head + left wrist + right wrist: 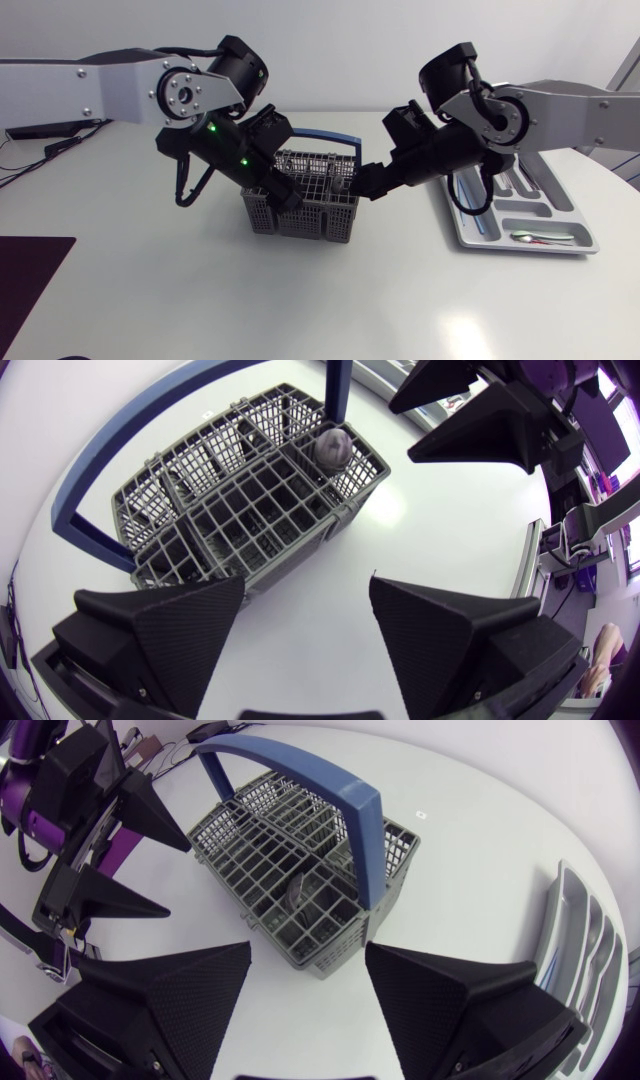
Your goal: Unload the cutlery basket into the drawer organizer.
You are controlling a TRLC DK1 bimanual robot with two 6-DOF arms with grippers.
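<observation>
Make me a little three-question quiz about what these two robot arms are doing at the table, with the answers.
1. True or false: the right gripper is shut on the blue handle of the cutlery basket.
2. Multiple choice: where does the drawer organizer lie? A) on the robot's left of the basket B) on the robot's right of it C) under it.
3. Fill in: the left gripper and the right one both hover by the basket with fingers ____.
Key: 1 false; 2 B; 3 open.
</observation>
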